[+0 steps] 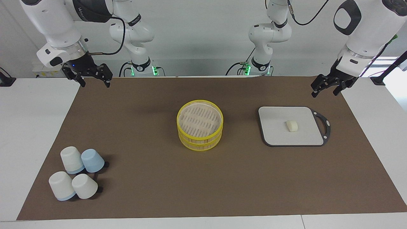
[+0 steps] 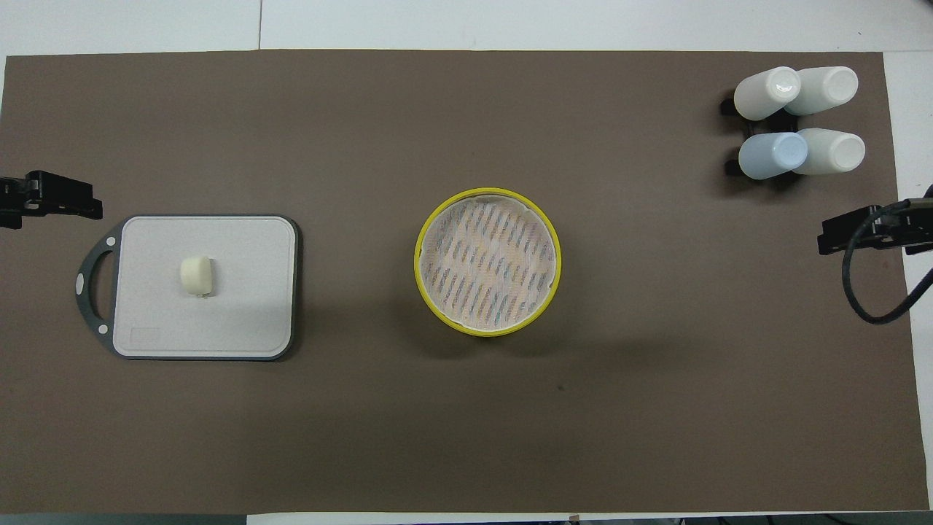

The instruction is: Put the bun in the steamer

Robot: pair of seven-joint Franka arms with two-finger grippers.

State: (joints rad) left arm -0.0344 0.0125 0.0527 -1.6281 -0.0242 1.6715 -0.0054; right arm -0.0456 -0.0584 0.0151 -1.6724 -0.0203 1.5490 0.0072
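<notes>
While both arms wait with fingers spread and holding nothing, the left gripper (image 1: 327, 90) and right gripper (image 1: 93, 79) hang over the mat's (image 1: 152, 187) left and right side edges, and the bun (image 1: 292, 126) lies on the board (image 1: 279, 135) beside the lidless steamer (image 1: 200, 128) mid-surface.
</notes>
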